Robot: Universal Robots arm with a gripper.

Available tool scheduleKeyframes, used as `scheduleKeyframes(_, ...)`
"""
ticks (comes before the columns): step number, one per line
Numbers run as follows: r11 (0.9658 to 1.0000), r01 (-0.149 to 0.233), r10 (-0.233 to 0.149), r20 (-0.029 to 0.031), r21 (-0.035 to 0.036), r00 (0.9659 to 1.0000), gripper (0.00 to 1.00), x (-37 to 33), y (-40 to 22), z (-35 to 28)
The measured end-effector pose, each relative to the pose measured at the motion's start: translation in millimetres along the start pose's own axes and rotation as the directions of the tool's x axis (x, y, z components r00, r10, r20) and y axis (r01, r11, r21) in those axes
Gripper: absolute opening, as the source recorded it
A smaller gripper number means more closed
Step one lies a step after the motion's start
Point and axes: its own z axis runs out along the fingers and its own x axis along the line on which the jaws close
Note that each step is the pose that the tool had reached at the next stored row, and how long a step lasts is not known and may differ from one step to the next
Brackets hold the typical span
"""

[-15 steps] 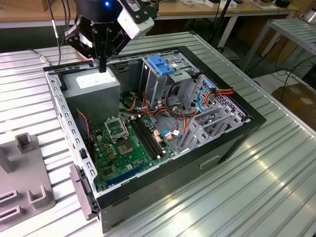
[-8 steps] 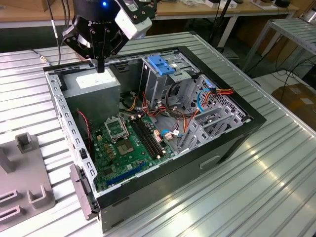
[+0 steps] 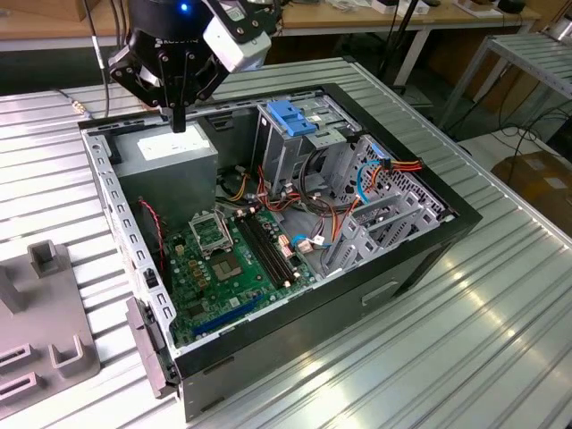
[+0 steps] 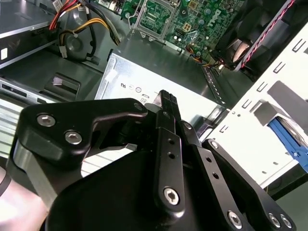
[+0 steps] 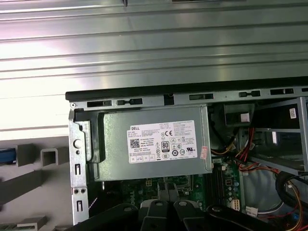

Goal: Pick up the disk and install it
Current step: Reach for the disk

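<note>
An open black computer case [image 3: 407,273] lies on its side in the middle of the ribbed silver metal desk [image 3: 465,357]. The black robot hand [image 3: 179,121] hangs over the corner of the case nearest the desk's far edge, on the exterior view's left. Its fingers [image 4: 166,103] are pressed together with nothing between them, just above the grey metal power supply box [image 5: 154,144] with its white label. Beside that box lies the green circuit board [image 3: 223,268], and a tall metal cage topped by a blue plastic latch [image 3: 290,116] stands further along. A grey slotted holder block [image 3: 45,331] sits by the desk's edge, apart from the case. In the first wrist view, a small blue piece [image 5: 6,156] shows beside that block's posts. I cannot tell whether it is the disk.
</note>
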Motion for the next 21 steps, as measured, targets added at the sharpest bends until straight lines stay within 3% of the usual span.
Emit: scheduleKeyframes(21,1.0000,0.000,0.000,-0.0038,0.0003,1.0000,0.10,11.6,-0.8,-0.2)
